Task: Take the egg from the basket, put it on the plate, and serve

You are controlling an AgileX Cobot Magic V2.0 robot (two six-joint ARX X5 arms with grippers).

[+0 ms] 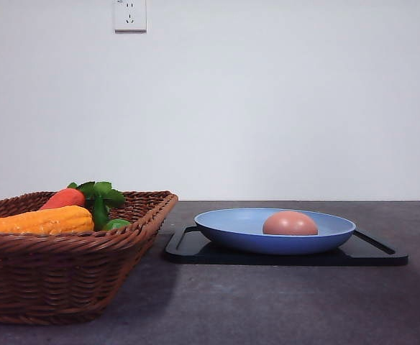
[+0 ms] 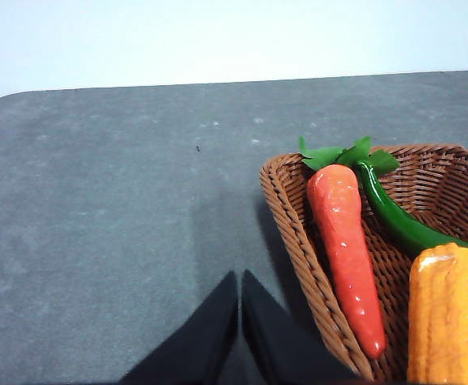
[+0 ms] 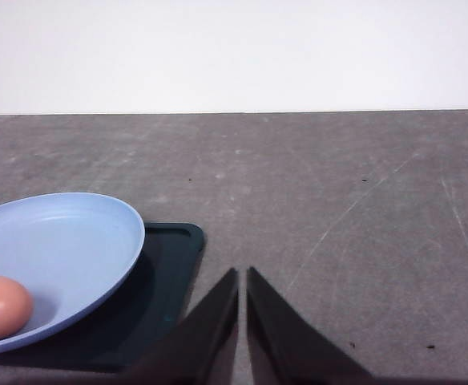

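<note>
A smooth, likely fragile egg lay in the plate; best cradled at its sides. Both grippers were closed, empty.

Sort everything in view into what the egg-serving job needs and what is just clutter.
Job: egg, lying in the blue plate; wicker basket; black tray under the plate.

Clutter: carrot, corn cob, green pepper.

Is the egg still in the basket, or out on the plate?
Out on the plate. The egg lies in the blue plate; the basket holds only vegetables.
</note>
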